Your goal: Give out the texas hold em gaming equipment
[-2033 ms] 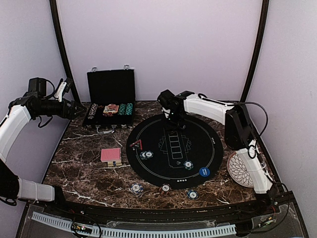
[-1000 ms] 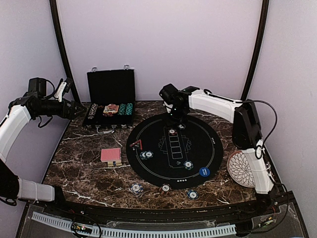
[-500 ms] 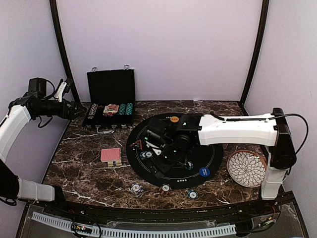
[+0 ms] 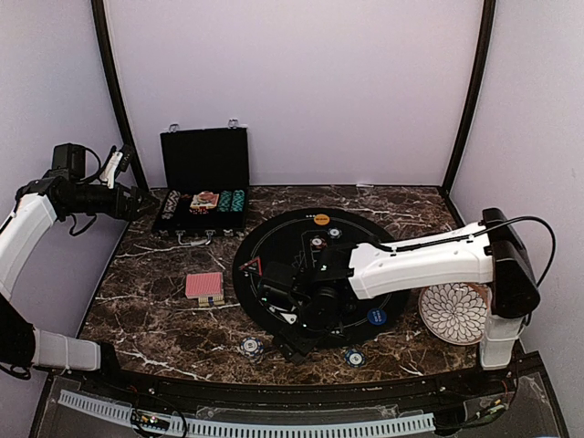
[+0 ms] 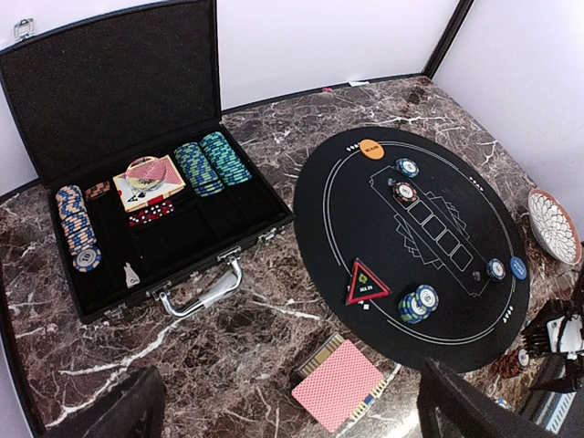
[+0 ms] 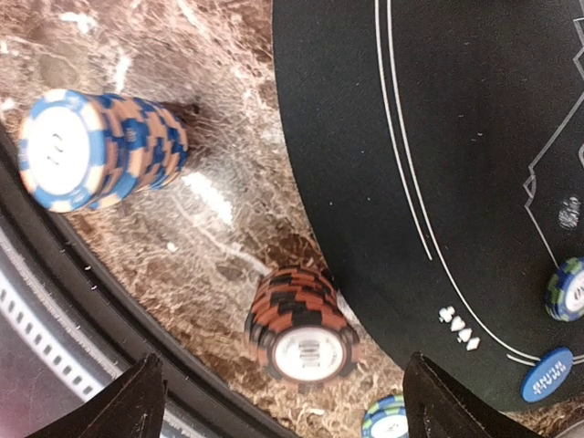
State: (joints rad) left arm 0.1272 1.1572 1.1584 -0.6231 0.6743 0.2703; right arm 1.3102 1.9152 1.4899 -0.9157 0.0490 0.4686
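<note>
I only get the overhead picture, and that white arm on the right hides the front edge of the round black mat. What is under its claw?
Observer: A brown-and-black chip stack stands on the marble table, just off the mat. The right gripper hangs open above it.
Operator: And the blue chip nearby, is it a single one?
Observer: No, it is a blue-and-orange chip stack, several chips high and apart from the brown one.
Operator: What is inside the black case? From above it is a blur.
Observer: The left wrist camera shows red dice lying next to a card pack.
</note>
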